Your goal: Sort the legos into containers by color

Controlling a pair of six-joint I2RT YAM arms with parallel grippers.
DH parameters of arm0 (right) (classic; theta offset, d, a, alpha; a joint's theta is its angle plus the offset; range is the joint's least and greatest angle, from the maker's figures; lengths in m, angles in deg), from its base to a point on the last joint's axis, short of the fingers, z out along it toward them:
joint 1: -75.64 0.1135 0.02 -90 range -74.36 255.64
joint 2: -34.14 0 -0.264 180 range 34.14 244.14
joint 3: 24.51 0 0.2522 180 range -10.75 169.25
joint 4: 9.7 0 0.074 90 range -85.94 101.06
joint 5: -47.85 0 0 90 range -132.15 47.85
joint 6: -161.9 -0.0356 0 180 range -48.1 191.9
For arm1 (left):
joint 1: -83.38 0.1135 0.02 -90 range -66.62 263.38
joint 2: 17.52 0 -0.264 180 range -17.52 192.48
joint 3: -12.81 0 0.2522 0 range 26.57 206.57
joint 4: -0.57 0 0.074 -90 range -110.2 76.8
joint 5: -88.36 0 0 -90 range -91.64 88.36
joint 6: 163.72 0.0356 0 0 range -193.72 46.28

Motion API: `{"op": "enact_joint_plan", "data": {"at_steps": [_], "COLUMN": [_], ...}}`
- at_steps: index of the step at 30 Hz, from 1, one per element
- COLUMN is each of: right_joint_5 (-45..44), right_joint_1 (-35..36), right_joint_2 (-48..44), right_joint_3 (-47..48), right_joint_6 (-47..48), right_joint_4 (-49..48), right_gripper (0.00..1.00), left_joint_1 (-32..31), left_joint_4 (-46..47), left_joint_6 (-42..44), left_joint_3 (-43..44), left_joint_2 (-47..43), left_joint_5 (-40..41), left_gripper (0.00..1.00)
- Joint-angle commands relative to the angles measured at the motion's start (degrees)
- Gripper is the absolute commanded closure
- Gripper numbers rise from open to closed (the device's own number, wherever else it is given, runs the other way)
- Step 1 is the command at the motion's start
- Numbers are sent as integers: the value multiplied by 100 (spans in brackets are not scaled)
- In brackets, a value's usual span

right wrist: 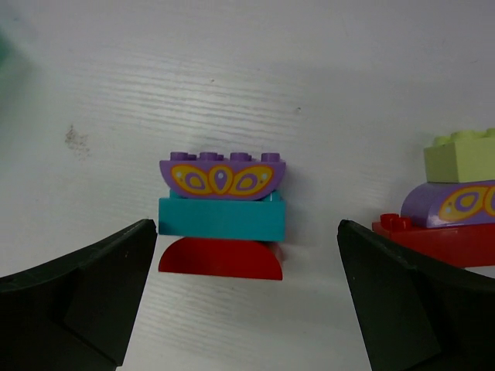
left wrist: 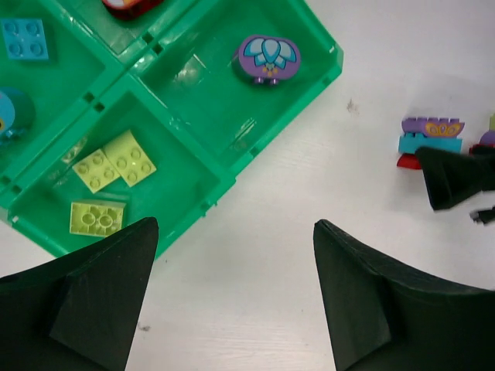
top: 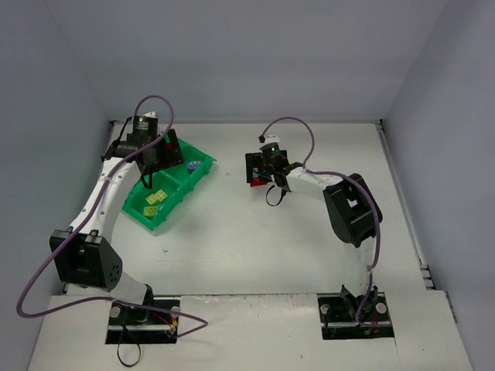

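Note:
The green tray (top: 155, 219) stands at the left, and its rim shows in the left wrist view (left wrist: 232, 174). One compartment holds a purple lego (left wrist: 267, 58). Another holds three yellow-green legos (left wrist: 114, 161). A third holds cyan legos (left wrist: 25, 39), and a red one (left wrist: 128, 6) shows at the top edge. My left gripper (left wrist: 236, 224) is open and empty above the table beside the tray. My right gripper (right wrist: 245, 232) is open around a stack of purple, cyan and red legos (right wrist: 222, 212) on the table. This stack also shows in the left wrist view (left wrist: 430, 137).
A second stack of yellow-green, purple and red legos (right wrist: 456, 209) lies just right of the right gripper. White walls enclose the table on three sides. The right arm's elbow (top: 352, 209) hangs over the right half of the table.

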Motion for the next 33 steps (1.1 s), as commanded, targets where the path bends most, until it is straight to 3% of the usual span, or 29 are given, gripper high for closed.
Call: {"op": "enact_joint_plan", "data": {"at_steps": [1,11,25,33], "right_joint_5": [-602,-638,-937,-1103], "right_joint_1": [53,167,264,264], "right_joint_2": [92,312,751,831], "right_joint_3": [525,596,1071,1001], "right_joint_6": [-150,-115,-238,-309], "right_joint_4": [-59,109,240,346], "right_gripper": [0,0,0,9], "left_joint_1": [-61,-78,-140,-149], "left_joint_4": [-148,45,63,72], "left_joint_6": [69,43,78,78], "left_joint_3": [-88,-580,-598,-642], "left_joint_2": [-519,-775,-713,-722], "left_joint_5": [-121,-209,-271,-279], "left_gripper": [25,25,25,25]}}
